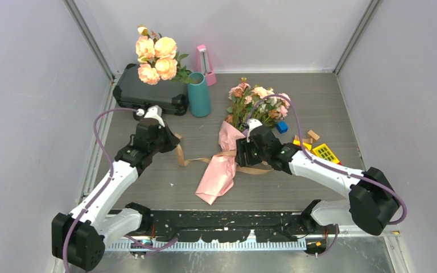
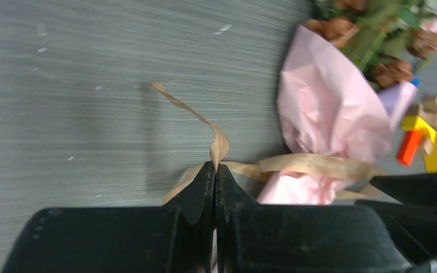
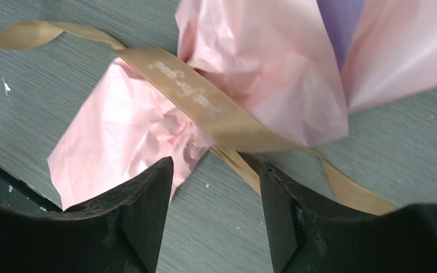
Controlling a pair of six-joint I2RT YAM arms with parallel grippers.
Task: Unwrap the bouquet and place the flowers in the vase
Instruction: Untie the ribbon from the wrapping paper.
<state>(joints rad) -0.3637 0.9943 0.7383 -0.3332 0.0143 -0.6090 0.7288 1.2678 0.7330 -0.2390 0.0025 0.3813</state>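
The bouquet lies on the grey table, its small pink, cream and brown flowers pointing away from the arms. Its pink crinkled paper trails toward the near edge. A tan ribbon runs left from the paper's waist. My left gripper is shut on that ribbon, pinching it at the fingertips. My right gripper hovers over the wrapped waist, open, with bare table between its fingers; ribbon and paper lie just ahead. The teal vase stands upright at the back, left of the bouquet.
A black case sits at the back left with big peach-orange roses above it. A pink metronome-shaped object stands behind the vase. Yellow, blue and wooden toy blocks lie right of the bouquet. Walls close in on three sides.
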